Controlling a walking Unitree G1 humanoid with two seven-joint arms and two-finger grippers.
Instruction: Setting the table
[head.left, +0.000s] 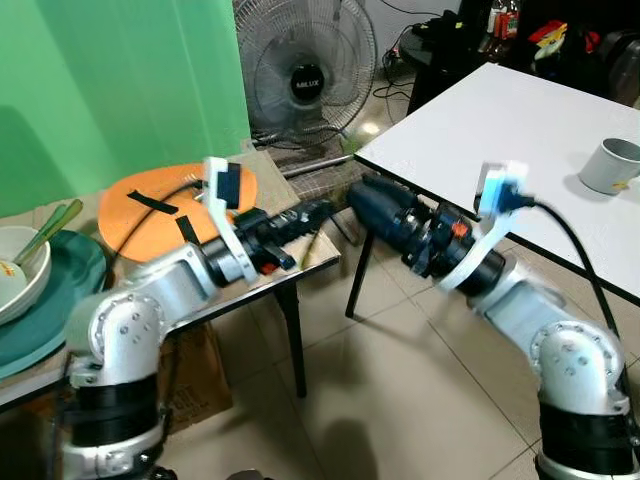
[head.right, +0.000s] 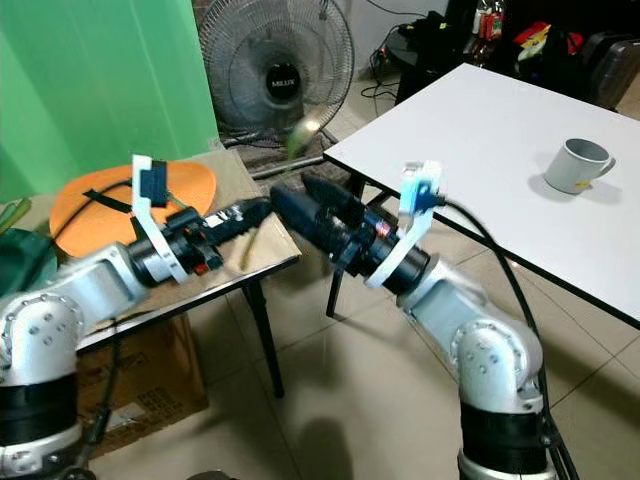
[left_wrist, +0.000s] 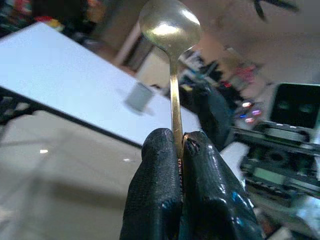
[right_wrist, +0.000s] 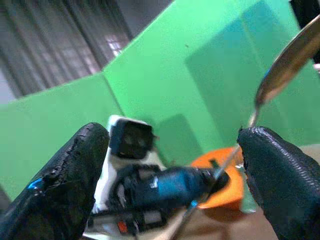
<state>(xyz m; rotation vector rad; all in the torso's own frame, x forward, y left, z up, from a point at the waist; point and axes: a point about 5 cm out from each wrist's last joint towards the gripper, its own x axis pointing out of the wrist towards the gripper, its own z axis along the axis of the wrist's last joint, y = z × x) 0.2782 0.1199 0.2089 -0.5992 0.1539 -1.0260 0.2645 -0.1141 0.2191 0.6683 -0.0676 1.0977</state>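
My left gripper (left_wrist: 182, 142) is shut on the handle of a gold spoon (left_wrist: 171, 30), whose bowl sticks out beyond the fingertips. In the eye views the left gripper (head.right: 262, 208) reaches out past the corner of the small side table (head.left: 300, 265), and the spoon (head.right: 303, 130) looks blurred. My right gripper (head.right: 290, 200) points back at it, open, its tips close to the left fingertips. In the right wrist view its two fingers (right_wrist: 75, 175) stand wide apart, with the left gripper (right_wrist: 215, 177) and the spoon (right_wrist: 285, 65) between them. A grey mug (head.left: 610, 165) stands on the white table (head.left: 500, 120).
On the side table lie a round orange mat (head.left: 150, 210), a teal plate (head.left: 70, 290) and a white bowl (head.left: 15, 270) with utensils in it. A floor fan (head.left: 305, 70) stands behind. A cardboard box (head.right: 150, 390) sits under the side table. Tiled floor separates the tables.
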